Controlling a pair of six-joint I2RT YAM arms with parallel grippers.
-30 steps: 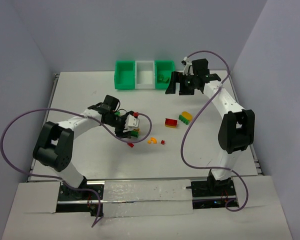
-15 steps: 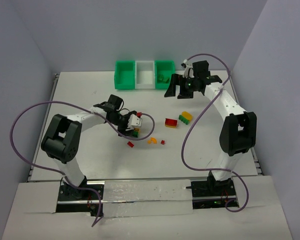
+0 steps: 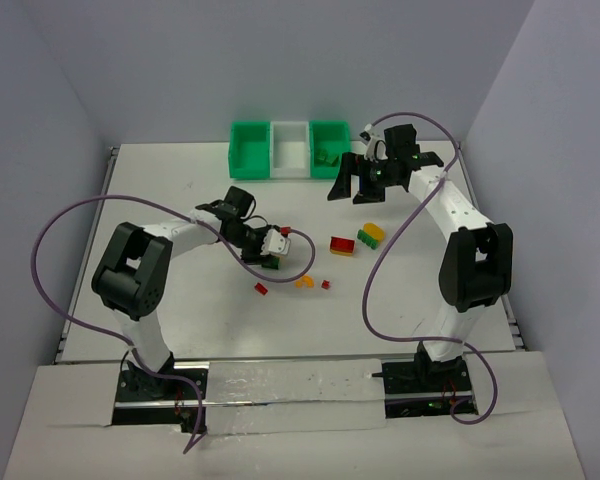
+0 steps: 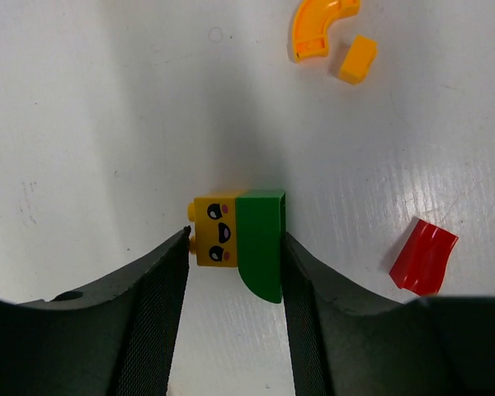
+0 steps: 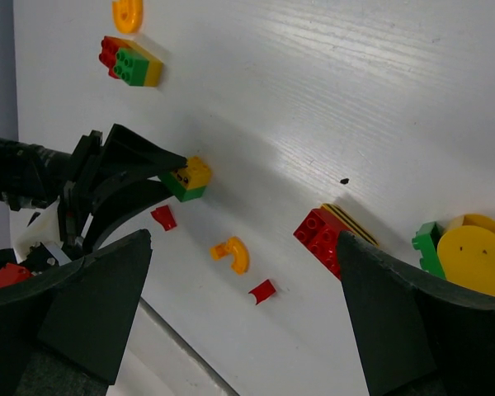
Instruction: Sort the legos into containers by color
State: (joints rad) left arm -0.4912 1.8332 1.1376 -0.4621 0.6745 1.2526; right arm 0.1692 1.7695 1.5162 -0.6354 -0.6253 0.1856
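Well short of the bins (image 3: 289,148), in front of the white one: left gripper (image 4: 233,247), nudged a little to the right within the last second. Grips the yellow-and-green brick (image 5: 186,177) between narrow jaws, apparently not lifted off the table (image 3: 160,190) yet. Probably a pick just secured, with the carry to the bins not begun. Two colours joined, so awkward to sort. Closer to the bins, just before the right green one: right gripper (image 3: 352,190), hardly shifted, jaws wide and empty.

Counted outward toward the bins:
- one small red bit (image 3: 262,289)
- one orange curve (image 3: 305,282)
- two small blocks (image 3: 326,284), one red and one orange
- the gripped brick
- one red brick (image 3: 341,245)
- one yellow-and-green lump (image 3: 370,235)

Also one three-colour stack (image 5: 132,62) and one orange ring (image 5: 127,13), seen only from the right wrist.

Three bins: two green, one white. Green pieces (image 3: 328,157) in the right green one, number unclear.
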